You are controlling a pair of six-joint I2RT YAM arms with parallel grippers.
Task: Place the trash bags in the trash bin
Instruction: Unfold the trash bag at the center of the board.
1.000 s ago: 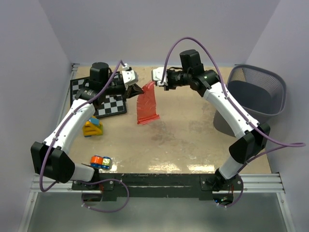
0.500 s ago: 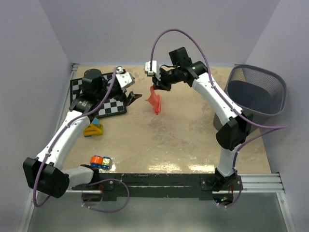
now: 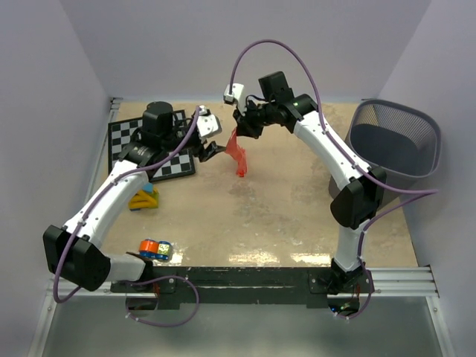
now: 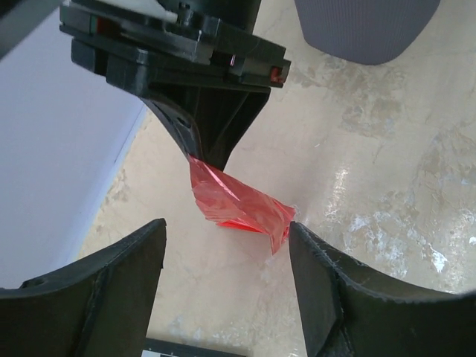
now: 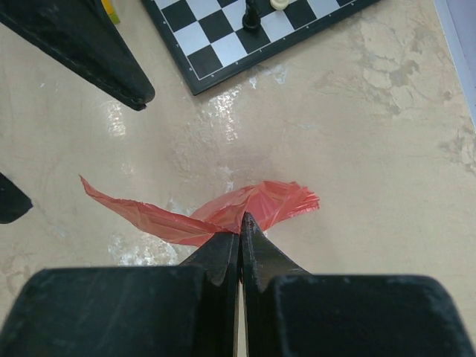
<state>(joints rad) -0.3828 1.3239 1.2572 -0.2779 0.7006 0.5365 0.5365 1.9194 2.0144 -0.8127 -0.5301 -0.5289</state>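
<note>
**Right hand** point(image 3: 240, 131): clenched on the trash bag point(image 3: 239, 154). In the right wrist view the two fingertips point(image 5: 240, 221) meet with no gap, and the red film is pinched between them. The film spreads to either side of the tips, a long thin flap one way and a bunched fold the other.

**Trash bag:** it hangs crumpled directly below the right hand, over the worktop point(image 3: 282, 216). Whether its lowest corner touches the worktop cannot be told from any view.

**Left hand** point(image 3: 209, 149): released, fingers spread wide and nothing between them. It sits just beside the bag, on the side away from the trash bin point(image 3: 416, 115). In the left wrist view the bag point(image 4: 238, 206) shows in the gap between the fingers but beyond their tips (no contact is visible). The right hand's dark body above it hides the bag's top edge.

**Trash bin:** well apart from both hands, past the right hand's elbow. The left wrist view cuts it off, showing only its grey lower part point(image 4: 364, 26).

**Other items:** a chessboard point(image 3: 126, 137) lies behind the left hand, largely covered by that arm. The pieces on it point(image 5: 253, 15) are too small to identify.
</note>
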